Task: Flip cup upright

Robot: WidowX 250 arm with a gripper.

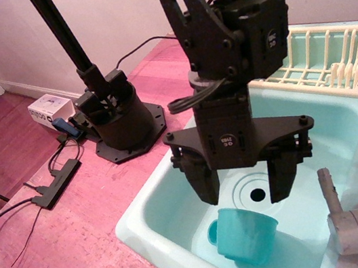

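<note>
The cup (245, 233) sits in the sink (153, 215) near the drain (258, 194) (opening doesn't face up), while the gripper (243, 181) hangs just above it, jaws spread wide, holding nothing.

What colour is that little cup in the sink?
Teal-turquoise, deeper than the pale mint sink; the cup shows clearly in the only view.

Open claw (244, 183) above cup (245, 234) in sink (154, 224).
</note>
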